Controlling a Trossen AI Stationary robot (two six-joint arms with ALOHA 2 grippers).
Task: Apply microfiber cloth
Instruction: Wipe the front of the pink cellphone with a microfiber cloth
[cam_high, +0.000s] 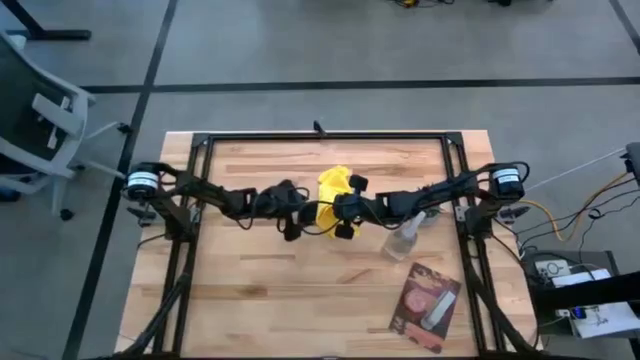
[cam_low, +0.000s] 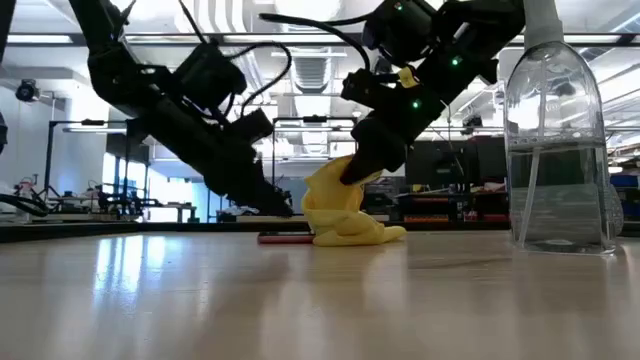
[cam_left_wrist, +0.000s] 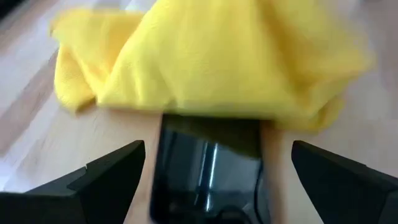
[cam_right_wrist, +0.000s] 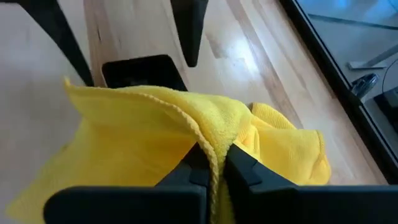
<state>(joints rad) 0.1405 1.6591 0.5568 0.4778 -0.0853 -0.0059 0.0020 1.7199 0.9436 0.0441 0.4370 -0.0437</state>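
Your right gripper (cam_right_wrist: 212, 167), fingers pinching the yellow cloth (cam_right_wrist: 161, 134), cloth draped over a dark flat phone (cam_left_wrist: 208, 168) on the desk (cam_high: 260, 300), your left gripper (cam_left_wrist: 217, 171) fingers spread wide beside it, spray bottle (cam_low: 555, 140) nearby.

Arm colour: both arms are black, built of boxy segments joined by rounded joints.
Shoulder joints: each base carries a pale silver-white cylinder with a dark band, seen from above at the bench's two sides.
Cables: black cables loop loosely along the upper links of both arms.
Lights: small green lamps glow on the right arm's housing, beside a yellow tag.
Left gripper (cam_left_wrist: 214, 180): two matte black wedge-shaped fingers (cam_left_wrist: 109, 174).
Right gripper (cam_right_wrist: 214, 165): black angular fingers (cam_right_wrist: 245, 165) on a flat black crossbar.
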